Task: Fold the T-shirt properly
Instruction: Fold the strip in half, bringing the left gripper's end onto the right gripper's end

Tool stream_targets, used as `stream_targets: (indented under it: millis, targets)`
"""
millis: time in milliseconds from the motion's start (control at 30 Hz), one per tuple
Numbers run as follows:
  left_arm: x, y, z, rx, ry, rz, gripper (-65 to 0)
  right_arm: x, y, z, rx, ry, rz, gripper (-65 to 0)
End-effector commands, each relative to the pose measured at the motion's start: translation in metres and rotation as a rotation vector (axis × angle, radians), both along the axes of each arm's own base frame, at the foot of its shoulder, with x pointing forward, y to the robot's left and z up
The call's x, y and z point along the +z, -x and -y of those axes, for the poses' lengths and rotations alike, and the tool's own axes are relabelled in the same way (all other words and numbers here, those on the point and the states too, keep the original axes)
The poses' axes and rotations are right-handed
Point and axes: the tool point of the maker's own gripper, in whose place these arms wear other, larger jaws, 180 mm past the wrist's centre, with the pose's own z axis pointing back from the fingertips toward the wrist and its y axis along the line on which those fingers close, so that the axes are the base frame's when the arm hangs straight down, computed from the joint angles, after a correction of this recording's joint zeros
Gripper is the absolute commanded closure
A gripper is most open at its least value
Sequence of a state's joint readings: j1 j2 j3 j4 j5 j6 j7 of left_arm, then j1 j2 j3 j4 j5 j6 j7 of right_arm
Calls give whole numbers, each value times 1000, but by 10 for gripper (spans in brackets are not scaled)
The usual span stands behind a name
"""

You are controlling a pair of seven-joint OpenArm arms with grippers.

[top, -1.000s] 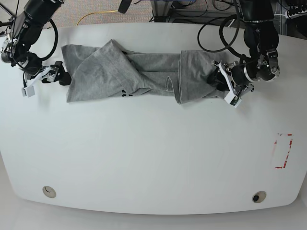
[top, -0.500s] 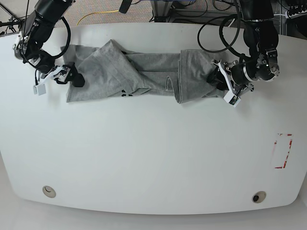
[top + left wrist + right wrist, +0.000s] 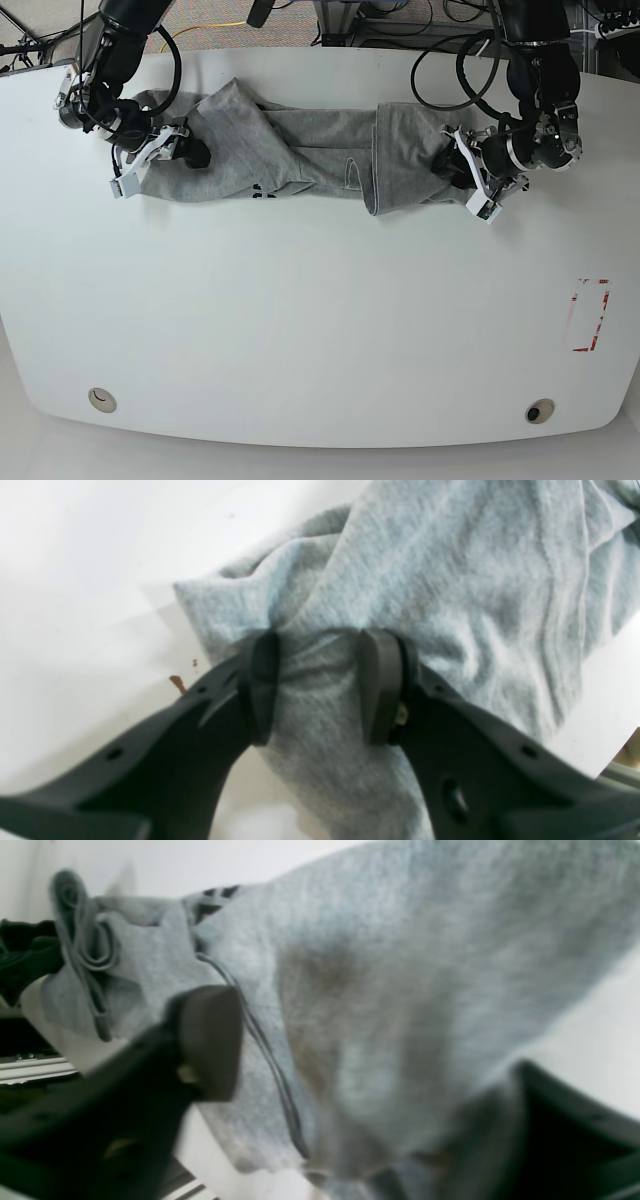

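Two pincers work the T-shirt [image 3: 300,155], one at each end, on the white desk [image 3: 300,330]. Left pincer [image 3: 320,690]: both pads [image 3: 264,690] press a bunched ridge of grey cloth between them, so it is clamped on the shirt's end; cloth spreads ahead of the pads and off to one side, bare desk to the other. Right pincer [image 3: 350,1080]: jaws stand wide, one pad [image 3: 210,1040] clear in view, the other side dark and blurred; loose cloth drapes across the gap but nothing looks pinched, so I read it as open around the fabric. Beyond that pad runs a stitched seam [image 3: 270,1065], and farther out a rolled hem [image 3: 90,955] and a trace of black print [image 3: 215,892]. From the base view the shirt lies in a long crumpled band between the two pincers, both ends already turned over. Judged step: securing both ends for a lengthwise fold. Next move calls for the right pincer to close on its edge, then carry its end over toward the middle while the left pincer holds its own in place.
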State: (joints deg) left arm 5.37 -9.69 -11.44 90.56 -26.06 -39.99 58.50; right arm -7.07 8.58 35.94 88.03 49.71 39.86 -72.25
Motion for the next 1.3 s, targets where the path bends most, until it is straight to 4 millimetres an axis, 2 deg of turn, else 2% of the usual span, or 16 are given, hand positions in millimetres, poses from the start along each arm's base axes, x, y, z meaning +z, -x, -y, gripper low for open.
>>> stream_targets:
  millis: [0,33,100,133,200,300,400,467,700,800,933,1033,1133,1267]
  targets:
    - [0,-5,0,-32,-47,-13,-240,19,-14,7,-14,7,67,-170]
    - [0,-7,5,-45,-46,-12,-240,20,-16,9,-19,9,68,-105]
    - [-1,-10,13,-70,-41,-14,-240,24,-18,18,-23,32,69,-19]
    - [-2,-9,18,-84,-37,-18,-240,28,-20,23,-20,51,79,-5]
    - [-4,-7,33,-103,-12,-23,-240,35,-22,31,-13,84,93,0]
    - [4,-22,43,-52,15,-12,-242,44,-25,43,-1,132,110,0]
    - [8,-29,64,-67,37,-9,-242,59,-28,54,17,195,140,0]
    - [2,-27,80,-77,65,-36,-242,66,-29,61,27,231,151,0]
    - [-3,-48,131,-15,197,-120,-242,90,-32,72,76,338,184,0]
    - [-4,-54,157,-2,259,-155,-242,103,-36,68,94,368,218,0]
    - [-4,-59,191,-15,331,-153,-242,109,-40,63,104,367,240,0]
    - [-11,-59,209,-22,341,-164,-242,114,-45,45,132,302,277,0]
    - [-19,-61,219,-11,345,-170,-242,120,-51,29,161,253,310,0]
    - [-29,-57,226,-10,355,-192,-242,117,-51,11,168,198,318,0]
